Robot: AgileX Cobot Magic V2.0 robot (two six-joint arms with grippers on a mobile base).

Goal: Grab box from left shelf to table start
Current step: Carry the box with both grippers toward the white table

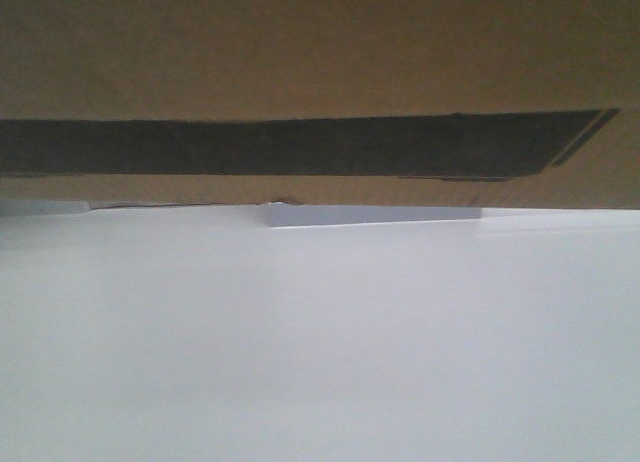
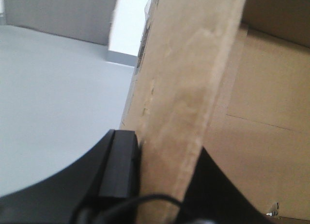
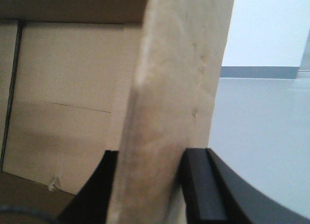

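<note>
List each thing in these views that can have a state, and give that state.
box, open-topped, clamped by both grippers
left gripper, shut on a box wall
right gripper, shut on a box wall
floor, pale grey, box held above it

Plain pale grey floor, box (image 1: 320,62) held above it

The box (image 1: 320,52) blocks the whole upper half of the front view, edge to edge; the floor (image 1: 320,362) below it lies open. In the left wrist view the box wall fills the gap of the left gripper (image 2: 164,180), with open room at frame left. In the right wrist view it fills the right gripper (image 3: 152,190); frame right is open.
</note>
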